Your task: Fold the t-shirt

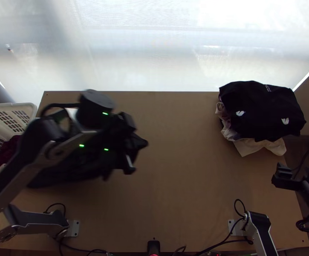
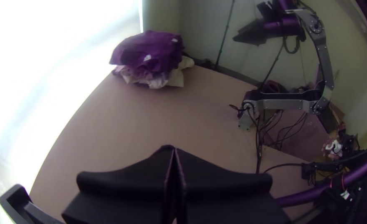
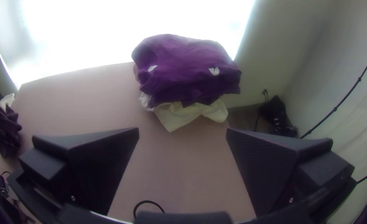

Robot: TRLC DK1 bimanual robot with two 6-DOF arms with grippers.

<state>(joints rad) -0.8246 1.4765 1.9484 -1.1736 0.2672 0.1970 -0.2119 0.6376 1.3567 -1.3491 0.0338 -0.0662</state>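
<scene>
In the top view my left gripper (image 1: 140,144) is over the left half of the table; its fingers meet in the left wrist view, where the gripper (image 2: 174,151) holds dark cloth between them. The dark cloth (image 1: 64,173) hangs at the table's left side, partly hidden under the left arm. My right gripper (image 1: 283,178) is at the table's right edge, in front of the clothes pile; the right wrist view shows this gripper (image 3: 182,132) with its fingers wide apart and empty. A black t-shirt (image 1: 261,109), purple-looking in the wrist views, lies bunched on top of that pile.
Cream and pale cloth (image 1: 250,147) sticks out under the black shirt at the back right. A white basket (image 1: 11,121) with dark red cloth (image 1: 1,158) stands off the table's left edge. Bare wood (image 1: 188,170) spans the table's middle. Cables run along the near edge.
</scene>
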